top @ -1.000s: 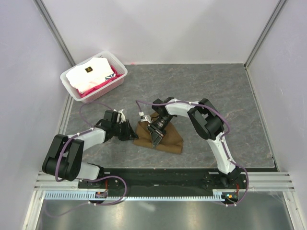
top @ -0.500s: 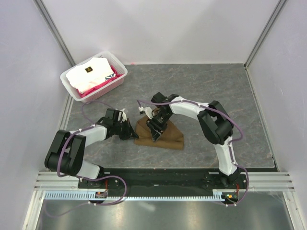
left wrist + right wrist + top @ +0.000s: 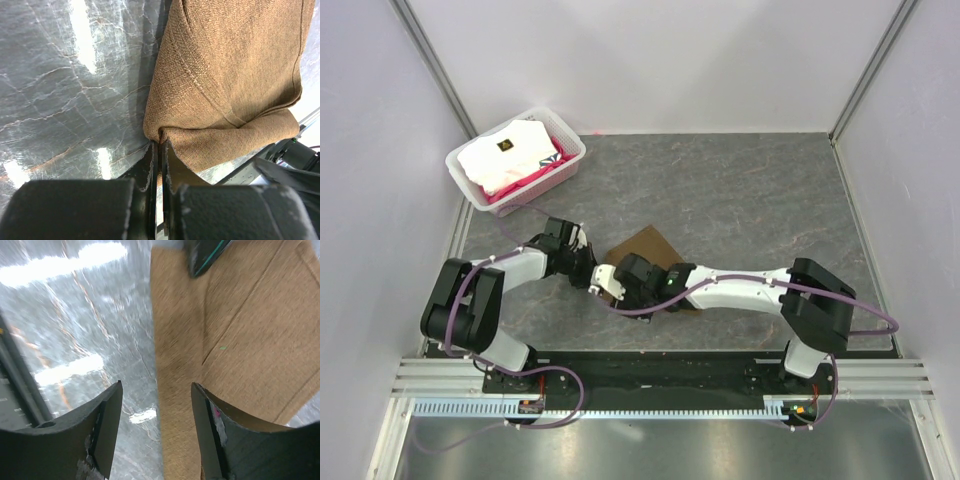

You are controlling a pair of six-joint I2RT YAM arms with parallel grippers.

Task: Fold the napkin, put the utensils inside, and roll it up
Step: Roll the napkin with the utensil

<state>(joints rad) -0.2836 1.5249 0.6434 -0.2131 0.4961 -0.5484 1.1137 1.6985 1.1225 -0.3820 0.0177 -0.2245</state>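
The brown napkin (image 3: 647, 250) lies on the grey table between the two arms, partly folded with creases. My left gripper (image 3: 591, 277) is shut on the napkin's left corner (image 3: 161, 136), and the cloth (image 3: 230, 75) spreads away from its tips. My right gripper (image 3: 612, 284) hangs low over the napkin's front edge. It (image 3: 156, 395) stands open, one finger over bare table and the other over cloth, holding nothing. The left gripper's dark tip (image 3: 202, 255) shows at the top of the right wrist view. The utensils are out of view.
A white basket (image 3: 567, 132) with white and pink folded cloths (image 3: 505, 160) stands at the back left. Pale walls close in the table on three sides. The right arm (image 3: 750, 292) stretches low along the front edge.
The right arm swung toward the front with its gripper still over the napkin, and its jaws opened wider. The left jaws closed on the corner. The napkin has hardly moved.
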